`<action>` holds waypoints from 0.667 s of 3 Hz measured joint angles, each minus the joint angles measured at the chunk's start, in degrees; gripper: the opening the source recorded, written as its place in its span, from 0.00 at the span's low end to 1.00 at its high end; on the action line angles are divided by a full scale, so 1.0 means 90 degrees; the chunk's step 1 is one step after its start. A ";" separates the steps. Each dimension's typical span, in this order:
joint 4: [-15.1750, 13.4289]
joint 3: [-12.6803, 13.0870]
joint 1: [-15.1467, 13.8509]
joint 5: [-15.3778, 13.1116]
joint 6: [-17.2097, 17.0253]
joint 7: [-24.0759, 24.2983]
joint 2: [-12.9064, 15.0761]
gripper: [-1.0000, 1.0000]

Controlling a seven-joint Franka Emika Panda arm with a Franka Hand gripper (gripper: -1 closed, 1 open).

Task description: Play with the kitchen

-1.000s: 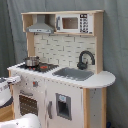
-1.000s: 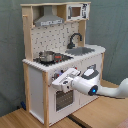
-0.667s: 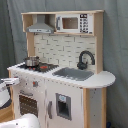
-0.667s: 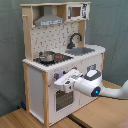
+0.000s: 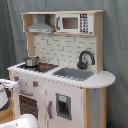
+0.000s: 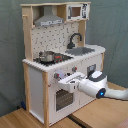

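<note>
step in hand: looks like you're working the front of the kitchen (image 6: 60, 65), right at the oven door (image 6: 63, 97), so my guess is the door is what you're about to play with.
where the kitchen is: it stands on wooden tabletops (image 6: 30, 120) against a grey curtain (image 5: 12, 30) in both exterior views.
gripper: in the second exterior view the gripper (image 6: 64, 78) sits at the top edge of the oven door, just under the knobs (image 6: 56, 76). honestly can't tell if the pincer is clenched or released, it's white on white.
arm: the white arm (image 6: 97, 87) comes in from the second exterior view's right.
next move: if you're opening the door, you probably need a firm hold on the top bar and a pull out and down, since it likely hinges at the bottom.
materials: white painted panels, pale wood posts and hood shelf, smooth white counter.
shapes: round metal pot (image 5: 32, 61) on the black stovetop (image 5: 40, 66), curved black faucet (image 5: 85, 59), rectangular grey sink (image 5: 74, 74), boxy microwave (image 5: 74, 23) up top.
</note>
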 joint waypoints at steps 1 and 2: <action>-0.0008 0.0027 0.0020 0.0006 -0.0079 0.0626 0.0083 1.00; -0.0221 -0.0530 0.0330 0.0014 -0.0125 0.0383 0.0090 1.00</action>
